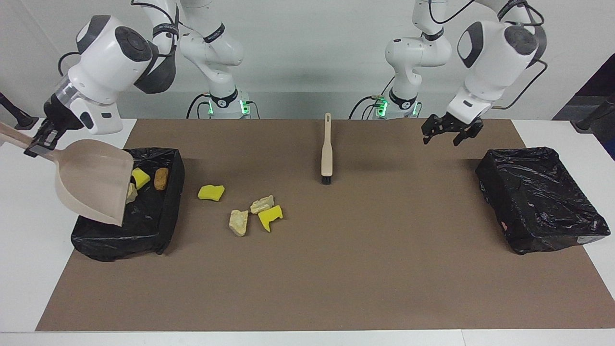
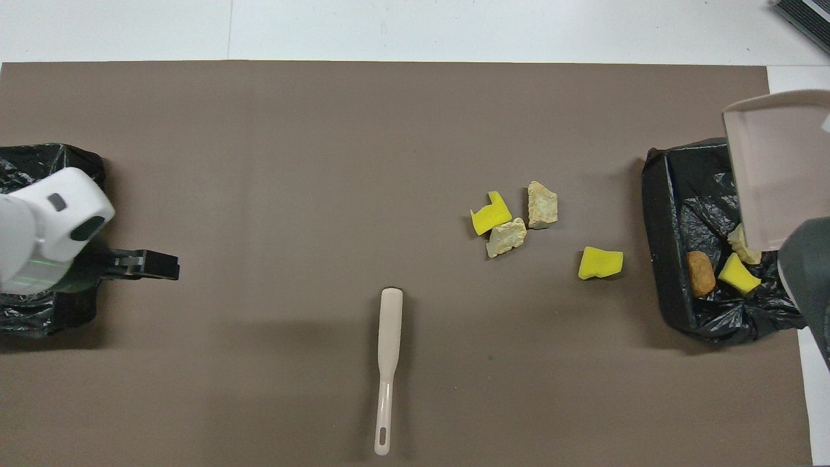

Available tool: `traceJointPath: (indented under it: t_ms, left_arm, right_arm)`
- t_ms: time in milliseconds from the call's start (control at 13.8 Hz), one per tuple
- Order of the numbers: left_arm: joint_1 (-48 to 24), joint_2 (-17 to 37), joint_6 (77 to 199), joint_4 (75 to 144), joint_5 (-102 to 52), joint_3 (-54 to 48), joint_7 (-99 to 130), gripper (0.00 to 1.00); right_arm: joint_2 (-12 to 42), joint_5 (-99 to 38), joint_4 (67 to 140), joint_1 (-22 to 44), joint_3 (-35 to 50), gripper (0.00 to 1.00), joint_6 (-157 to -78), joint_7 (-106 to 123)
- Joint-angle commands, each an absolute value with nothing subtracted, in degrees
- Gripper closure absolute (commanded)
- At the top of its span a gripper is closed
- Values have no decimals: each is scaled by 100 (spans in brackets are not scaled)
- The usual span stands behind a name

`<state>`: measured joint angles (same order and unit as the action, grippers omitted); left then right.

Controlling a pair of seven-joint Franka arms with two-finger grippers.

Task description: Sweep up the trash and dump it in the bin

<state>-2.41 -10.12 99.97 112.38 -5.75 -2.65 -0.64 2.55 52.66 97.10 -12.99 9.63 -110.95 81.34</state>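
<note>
Beige dustpan (image 1: pixel 93 180), handle clamped in right gripper (image 1: pixel 39 142), tilted over bin (image 1: pixel 158 230). Facing view alone shows that grip; overhead shows three chunks (image 2: pixel 736 272) in bin, four chunks (image 2: pixel 512 224) on mat (image 2: pixel 324 162) beside it. Left gripper (image 1: pixel 451 132) spread, empty. No readable writing.

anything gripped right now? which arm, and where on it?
Right gripper holds the dustpan by its handle, over the bin. Left gripper is open, empty.
</note>
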Motion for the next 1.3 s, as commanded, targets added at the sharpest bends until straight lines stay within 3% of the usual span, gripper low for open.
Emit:
traceJointPath:
  t_ms: [0, 145, 290, 435, 724, 1231]
  left_arm:
    - [96, -905, 9624, 10619, -466, -343, -334, 0]
    - [88, -731, 9441, 10093, -64, -351, -351, 0]
    - [97, -266, 8687, 9145, 9, -352, -352, 0]
    - [88, 78, 8394, 8519, 17, -352, -352, 0]
    - [18, -35, 8728, 8754, 0, -352, -448, 0]
    - [9, -88, 8710, 8833, -9, -360, -439, 0]
  right_arm:
    - [360, 4537, 9484, -890, 1002, 100, -10776, 7167]
    - [378, 3880, 9448, -625, 1011, 100, -10758, 6219]
    - [395, 3044, 9457, -335, 1011, 100, -10767, 5173]
    - [666, 2857, 9283, 190, 1011, 100, -10732, 4171]
    - [1790, 2638, 8080, 1105, 1011, 100, -10222, 1755]
    - [3232, 1557, 6707, 2073, 1011, 100, -10265, -2078]
